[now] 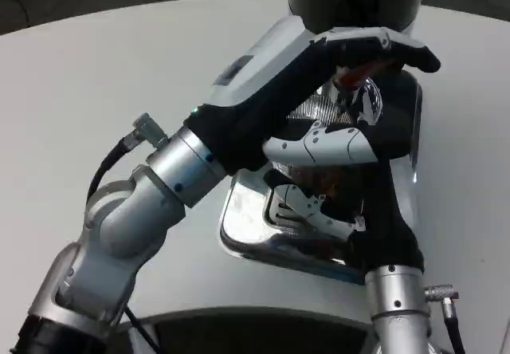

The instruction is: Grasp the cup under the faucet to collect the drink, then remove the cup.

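The faucet (351, 79) is a chrome spout with an orange-red lever on top, standing at the back of a shiny drip tray (247, 230) on the white desk. The cup (323, 182) stands on the tray below the spout; just a brownish, see-through patch of it shows, so its shape and fill cannot be told.

My left hand (351, 55) has a white back and black fingers; my right hand (335, 151) is white over black too. My forearms are silver with black collars. The table (96, 67) is plain white. The drip tray (263, 238) is shiny chrome with a slotted grille, and the lever (356, 72) under my fingers is orange-red
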### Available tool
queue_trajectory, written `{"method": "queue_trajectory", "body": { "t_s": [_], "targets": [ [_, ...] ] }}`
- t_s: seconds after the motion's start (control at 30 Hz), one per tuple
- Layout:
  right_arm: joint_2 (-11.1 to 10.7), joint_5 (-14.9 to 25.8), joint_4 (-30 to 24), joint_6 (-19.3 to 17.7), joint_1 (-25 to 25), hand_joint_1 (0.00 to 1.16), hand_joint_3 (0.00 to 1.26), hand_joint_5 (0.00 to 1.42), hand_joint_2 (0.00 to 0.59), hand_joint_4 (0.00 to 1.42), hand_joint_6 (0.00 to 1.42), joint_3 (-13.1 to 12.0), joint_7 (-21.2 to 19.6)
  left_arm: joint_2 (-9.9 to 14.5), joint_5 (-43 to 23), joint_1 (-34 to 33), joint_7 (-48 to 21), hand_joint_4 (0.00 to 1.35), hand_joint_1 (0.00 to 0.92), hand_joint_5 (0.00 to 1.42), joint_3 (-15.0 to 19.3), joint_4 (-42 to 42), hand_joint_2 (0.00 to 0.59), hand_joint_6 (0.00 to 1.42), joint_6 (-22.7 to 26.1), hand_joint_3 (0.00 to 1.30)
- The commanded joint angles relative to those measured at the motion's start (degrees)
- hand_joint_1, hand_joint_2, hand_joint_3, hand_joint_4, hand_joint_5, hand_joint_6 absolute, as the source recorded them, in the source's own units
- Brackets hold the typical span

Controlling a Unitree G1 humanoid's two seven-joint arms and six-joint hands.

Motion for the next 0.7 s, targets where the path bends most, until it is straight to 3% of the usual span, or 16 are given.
{"method": "queue_trajectory", "body": {
  "t_s": [0.03,0.33,0.7],
  "targets": [
    [0.92,-0.98,0.59,0.48,-0.47,0.86,0.01,0.07,0.169,0.06,0.08,0.28,-1.02,0.91,1.93,1.24,-1.38,0.33,0.0,0.34,-1.12,1.11,0.032,0.18,1.4,0.44],
    [1.64,-1.72,0.57,1.48,-0.82,0.86,0.05,0.13,0.169,0.13,0.12,0.35,-2.15,0.78,1.56,1.52,-1.44,0.33,0.0,0.35,-0.88,0.47,0.032,0.18,2.08,0.44],
    [2.17,-2.49,-0.46,2.52,-0.2,0.87,0.11,0.23,0.18,0.2,0.2,-0.06,-3.84,-2.08,-8.96,3.15,-3.29,0.32,0.0,0.34,1.56,-0.19,0.045,0.18,9.2,0.44]
  ]
}}
